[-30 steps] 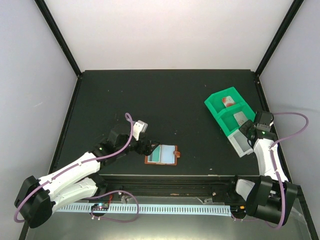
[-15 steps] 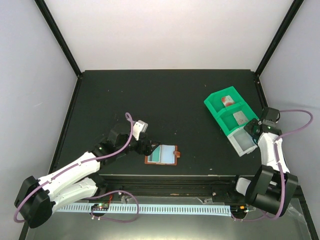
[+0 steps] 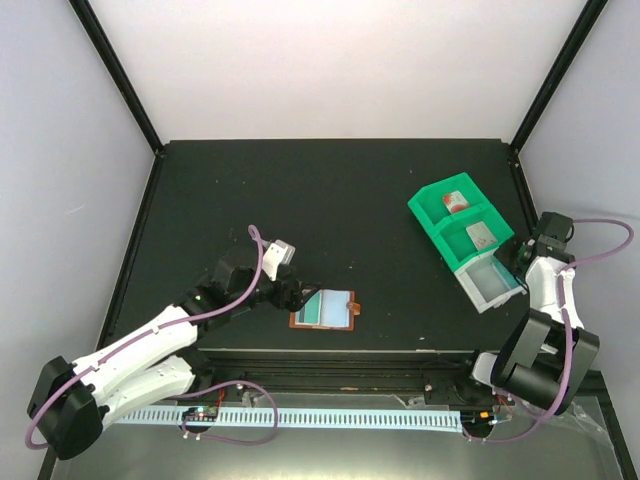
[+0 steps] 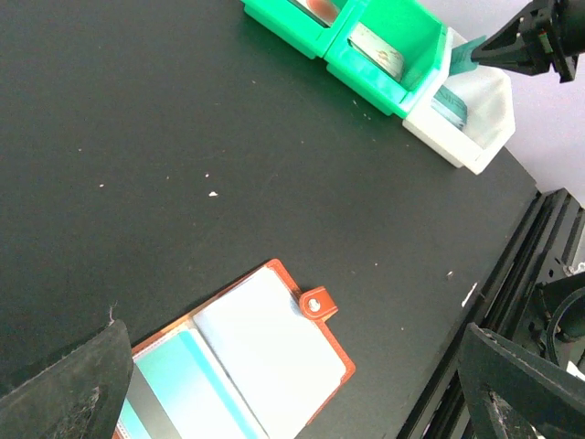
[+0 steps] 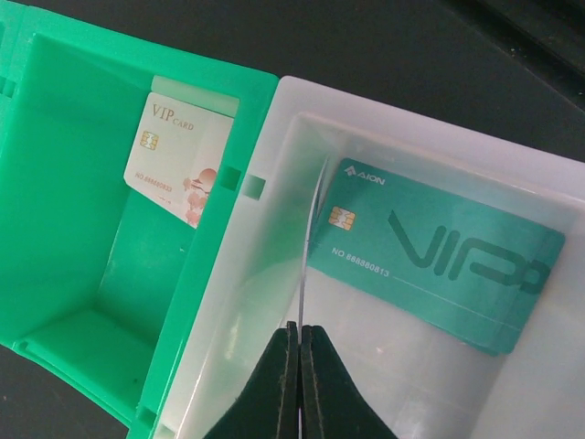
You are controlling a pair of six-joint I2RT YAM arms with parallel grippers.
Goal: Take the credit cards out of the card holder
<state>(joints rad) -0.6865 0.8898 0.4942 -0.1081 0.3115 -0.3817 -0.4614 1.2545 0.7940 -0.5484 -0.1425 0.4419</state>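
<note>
**Left gripper poised at open card holder, cards in the tray**

Left gripper: hangs low just beside the card holder's left edge in the top view. Keeps its fingers spread wide, one at each lower corner of the wrist view, touching nothing that shows.

Card holder: lies open and flat near the front edge of the black table, with its brown rim showing all round. Has its snap tab sticking out on the side away from the gripper. Shows a pale blue-grey pocket on the tab half and a teal face in the other half. Cannot tell whether that teal face is a card or lining.

Right gripper: points toward the tray at the table's right side, well apart from the holder, fingers pressed together. Shows a thin pale line rising from between the tips toward the corner of the teal card. Too thin to tell what it is, or whether anything is pinched.

Tray: sits at an angle to the table edge, two green compartments joined to a white bin at the near end. Holds the teal card, lettered VIP, in the white bin. Holds a white VIP card, with a gold chip and a reddish mark, in the green compartment next to it. Holds a red-marked card in the far green compartment.
</note>
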